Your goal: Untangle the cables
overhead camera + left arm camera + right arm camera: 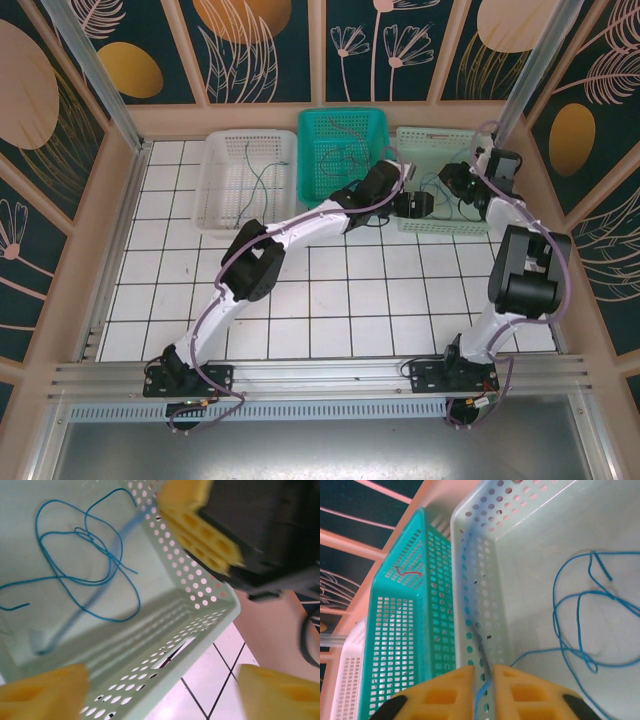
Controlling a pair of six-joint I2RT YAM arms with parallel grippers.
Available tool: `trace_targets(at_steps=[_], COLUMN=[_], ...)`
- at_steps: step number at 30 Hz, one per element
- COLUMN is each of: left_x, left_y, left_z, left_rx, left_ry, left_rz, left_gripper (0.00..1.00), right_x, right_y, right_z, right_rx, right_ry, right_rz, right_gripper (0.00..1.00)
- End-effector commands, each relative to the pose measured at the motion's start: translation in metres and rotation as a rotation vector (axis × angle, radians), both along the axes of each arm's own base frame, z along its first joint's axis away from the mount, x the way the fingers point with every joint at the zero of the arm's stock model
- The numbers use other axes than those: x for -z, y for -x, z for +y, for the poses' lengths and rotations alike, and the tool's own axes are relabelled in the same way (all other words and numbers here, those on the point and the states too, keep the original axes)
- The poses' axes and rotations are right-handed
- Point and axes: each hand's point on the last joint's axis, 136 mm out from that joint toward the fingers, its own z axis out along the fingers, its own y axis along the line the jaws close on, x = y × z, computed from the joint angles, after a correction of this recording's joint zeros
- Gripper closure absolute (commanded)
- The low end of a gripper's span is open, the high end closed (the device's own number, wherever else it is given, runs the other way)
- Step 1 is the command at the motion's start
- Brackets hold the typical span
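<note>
While the right claw (482,682) pinches one strand of the blue cable (554,605), the left claw (160,695) hangs spread and empty close by.
The rest of the blue cable lies in loose loops on the floor of the pale green basket (470,580), ahead and to the right of the right claw's pressed-together fingers. Seen from the left claw, the loops cross at a small knot. The pinch sits right by the basket's perforated wall, with the teal basket (395,620) and its red cable (407,572) just to that claw's left. With nothing holding the cable's other end, a pull may tighten the knot or drag the whole bundle. The thin wire may slip from the pads, and a strand snagging a wall hole could tug the light basket across the table (330,300).
</note>
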Motion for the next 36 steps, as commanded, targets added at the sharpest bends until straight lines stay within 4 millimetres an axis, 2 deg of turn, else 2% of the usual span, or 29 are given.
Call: trace_targets(at_steps=[1,2,5,6,7,9,13,17,20,23,25,27,31,36], left_x=[-0.022,-0.026,-0.043,-0.049,-0.055,-0.065,-0.088,-0.108,-0.116,-0.118,-0.123,-0.114,-0.097,-0.082], left_y=[-0.004,-0.003,0.003,0.005,0.007,0.012,0.024,0.036,0.046,0.052,0.057,0.058,0.062,0.074], left_z=[0.013,0.016,0.028,0.032,0.037,0.043,0.055,0.065,0.087,0.126,0.161,0.198,0.274,0.369], left_rx=[-0.032,-0.035,-0.051,-0.059,-0.061,-0.063,-0.066,-0.049,-0.074,-0.155,-0.230,-0.319,-0.496,-0.673], left_ry=[0.000,0.002,0.013,0.015,0.019,0.034,0.088,0.137,0.127,0.055,-0.013,-0.121,-0.353,-0.481], left_rz=[-0.043,-0.052,-0.082,-0.091,-0.100,-0.113,-0.143,-0.172,-0.231,-0.334,-0.435,-0.510,-0.630,-0.674], left_gripper=[0.02,0.01,0.01,0.01,0.02,0.02,0.02,0.01,0.01,0.01,0.01,0.01,0.01,0.01], right_x=[0.003,0.005,0.014,0.018,0.018,0.020,0.005,-0.019,-0.048,-0.072,-0.071,-0.060,-0.033,-0.007], right_y=[-0.017,-0.020,-0.027,-0.027,-0.028,-0.027,-0.021,-0.013,0.001,0.023,0.041,0.057,0.087,0.108], right_z=[-0.011,-0.013,-0.016,-0.015,-0.014,-0.015,-0.013,-0.007,0.002,0.012,0.015,0.013,0.008,-0.008], right_rx=[0.007,0.007,-0.005,-0.021,-0.033,-0.034,-0.031,-0.051,-0.062,-0.044,-0.001,0.051,0.122,0.208], right_ry=[0.026,0.038,0.058,0.053,0.053,0.061,0.064,0.067,0.133,0.304,0.467,0.564,0.596,0.670], right_rz=[0.041,0.058,0.111,0.131,0.140,0.153,0.116,0.064,-0.040,-0.194,-0.278,-0.336,-0.461,-0.496], right_gripper=[0.82,0.75,0.37,0.27,0.22,0.19,0.17,0.17,0.17,0.13,0.07,0.03,0.03,0.02])
